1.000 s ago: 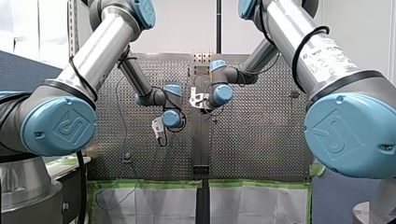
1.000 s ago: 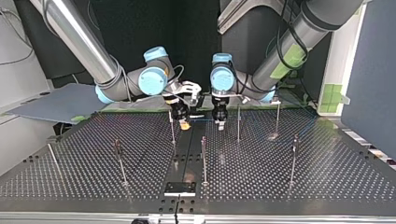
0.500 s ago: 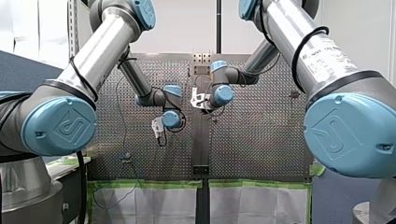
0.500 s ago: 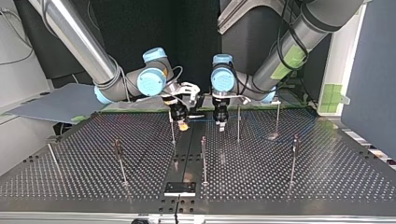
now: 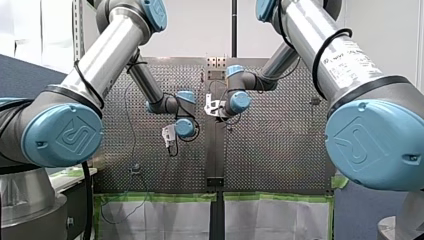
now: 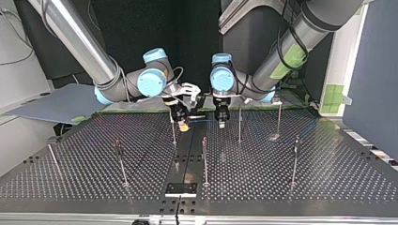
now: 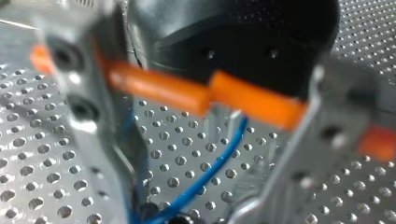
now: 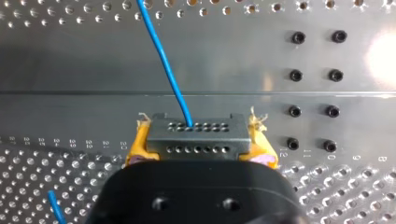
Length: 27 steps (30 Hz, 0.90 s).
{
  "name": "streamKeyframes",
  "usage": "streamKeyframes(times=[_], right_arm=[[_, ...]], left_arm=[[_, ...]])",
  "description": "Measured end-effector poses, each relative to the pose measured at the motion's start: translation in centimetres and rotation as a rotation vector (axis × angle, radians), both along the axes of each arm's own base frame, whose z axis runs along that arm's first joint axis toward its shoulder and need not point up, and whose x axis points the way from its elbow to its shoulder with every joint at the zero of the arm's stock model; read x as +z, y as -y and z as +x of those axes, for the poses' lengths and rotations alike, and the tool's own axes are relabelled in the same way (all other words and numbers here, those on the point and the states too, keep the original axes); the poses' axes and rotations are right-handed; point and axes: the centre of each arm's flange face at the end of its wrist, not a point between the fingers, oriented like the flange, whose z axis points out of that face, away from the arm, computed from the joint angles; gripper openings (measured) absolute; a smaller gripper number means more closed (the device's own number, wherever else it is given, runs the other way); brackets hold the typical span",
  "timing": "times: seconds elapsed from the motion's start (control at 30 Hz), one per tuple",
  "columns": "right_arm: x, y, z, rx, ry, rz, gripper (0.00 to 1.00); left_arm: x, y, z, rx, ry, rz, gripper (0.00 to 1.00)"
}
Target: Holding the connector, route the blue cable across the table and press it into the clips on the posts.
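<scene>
Right gripper [image 8: 200,145], seen along its own wrist, was pinched on the connector [image 8: 196,133]: the two yellow pads [image 8: 136,143] pressed against its short ends, and the grey block, with two rows of small holes on its face, lay crosswise between them. From the row farther from the gripper body the blue cable [image 8: 163,56] ran straight ahead of the gripper, over the plain metal strip of the table [image 8: 70,70] and on above the perforated field beyond. A second short stretch of blue cable showed beside the gripper body, low over the holes. Black screw heads [image 8: 295,74] stood in pairs in the strip, off to one side of the pads. Left gripper [image 7: 184,210], in its wrist view, had its metal fingers [image 7: 109,140] spread; the cable passed between them, nearer one finger, and contact could not be told. Two orange pieces [image 7: 159,86], one through each finger, met end to end in front of the body between the fingers. In the top view the two grippers hung close together, a thin post [image 6: 173,126] just beside the right one and another near the left.
</scene>
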Motion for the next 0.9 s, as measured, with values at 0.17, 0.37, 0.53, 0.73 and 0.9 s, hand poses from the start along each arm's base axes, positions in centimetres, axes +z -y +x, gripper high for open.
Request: streamKeyframes(times=[0.17, 0.37, 0.53, 0.73, 0.9], right_arm=[[0.0, 0.0, 0.0, -0.001, -0.001, 0.001, 0.0], [0.1, 0.1, -0.1, -0.001, -0.002, -0.001, 0.0], [1.1, 0.0, -0.2, 0.002, 0.003, -0.009, 0.0], [4.4, -0.5, -0.6, 0.001, 0.035, -0.031, 0.0], [7.1, -1.3, -1.0, 0.001, 0.058, -0.037, 0.0]], left_arm=[[0.0, 0.1, -0.4, 0.011, -0.017, 0.009, 0.0], [0.6, 0.2, -0.9, 0.016, -0.03, 0.014, 0.0], [2.8, 0.4, -1.5, 0.02, -0.019, 0.011, 0.0], [5.8, 0.6, -2.2, 0.02, -0.005, 0.007, 0.0], [8.2, 0.7, -2.9, 0.018, 0.02, -0.001, 0.0]])
